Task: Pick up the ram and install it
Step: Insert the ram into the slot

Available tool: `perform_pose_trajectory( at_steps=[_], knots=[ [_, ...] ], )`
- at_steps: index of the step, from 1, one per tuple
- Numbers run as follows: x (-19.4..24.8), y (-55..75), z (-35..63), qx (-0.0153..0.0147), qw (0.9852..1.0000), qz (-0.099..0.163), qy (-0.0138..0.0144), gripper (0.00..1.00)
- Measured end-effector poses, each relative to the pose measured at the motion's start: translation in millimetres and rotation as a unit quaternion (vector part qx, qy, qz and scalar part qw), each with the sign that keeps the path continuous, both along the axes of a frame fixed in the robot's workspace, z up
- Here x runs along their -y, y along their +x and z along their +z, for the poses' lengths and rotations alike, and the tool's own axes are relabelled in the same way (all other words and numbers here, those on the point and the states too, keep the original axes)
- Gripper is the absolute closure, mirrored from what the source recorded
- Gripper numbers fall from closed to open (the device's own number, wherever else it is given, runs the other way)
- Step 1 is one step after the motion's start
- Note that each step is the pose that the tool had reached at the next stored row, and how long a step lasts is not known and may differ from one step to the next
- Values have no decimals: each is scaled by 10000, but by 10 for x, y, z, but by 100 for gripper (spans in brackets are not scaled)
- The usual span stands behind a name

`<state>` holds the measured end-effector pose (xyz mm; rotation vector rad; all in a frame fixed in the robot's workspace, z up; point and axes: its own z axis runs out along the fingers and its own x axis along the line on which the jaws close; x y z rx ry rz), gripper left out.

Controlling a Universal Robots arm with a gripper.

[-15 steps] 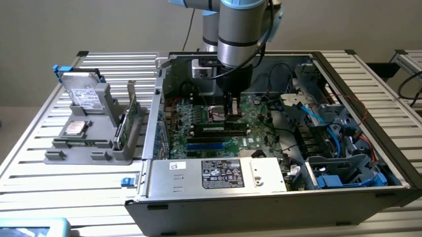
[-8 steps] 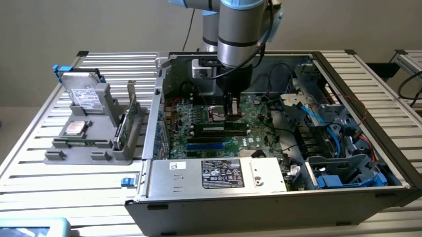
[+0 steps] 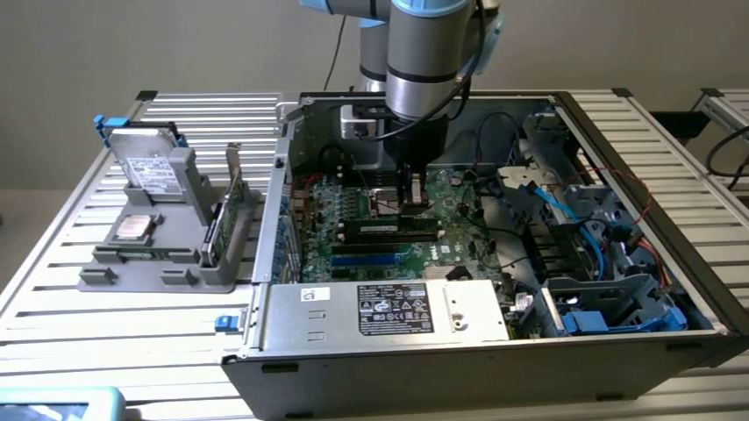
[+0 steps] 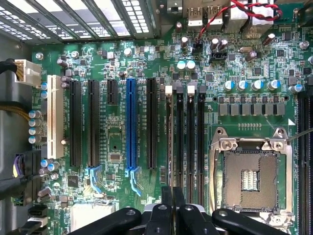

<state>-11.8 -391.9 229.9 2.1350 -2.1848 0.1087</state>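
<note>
The gripper (image 3: 412,207) is reached down into an open computer case (image 3: 468,373), and its fingers (image 4: 167,208) are closed almost all the way. The top edge of the ram (image 3: 381,230) is pinched between them. The ram is stood on its long edge right under the gripper, in line with a black slot on the board. It cannot be told if the ram is pushed fully into that slot.

The gripper is carried by a big grey arm (image 3: 427,53) that comes down from above. A silver slatted counter (image 3: 59,307) is spread under everything. The case is set on the counter with its side off, so the gripper is ringed by its walls. A green motherboard (image 4: 112,147) is laid flat below the gripper. A metal box with white labels (image 3: 387,311) is seen a little way in front of the gripper. A grey holder (image 3: 153,263) is placed well away from the gripper, outside the case, toward the exterior view's left. A hard drive (image 3: 158,171) and a larger green card (image 3: 228,219) are stood in it. A square silver chip socket (image 4: 249,176) is found close beside the fingers. A long blue slot (image 4: 131,127) is set near the fingers on the other side. Blue cables (image 3: 562,210) are looped farther off inside the case.
</note>
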Motion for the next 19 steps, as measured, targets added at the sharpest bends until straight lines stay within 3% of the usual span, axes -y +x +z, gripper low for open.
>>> perform_pose_trajectory(
  at_steps=[14,19],
  knots=[
    [-2,0,9,0,10000,0,-9,87],
    [-1,0,13,6,10000,3,-31,87]
  ],
)
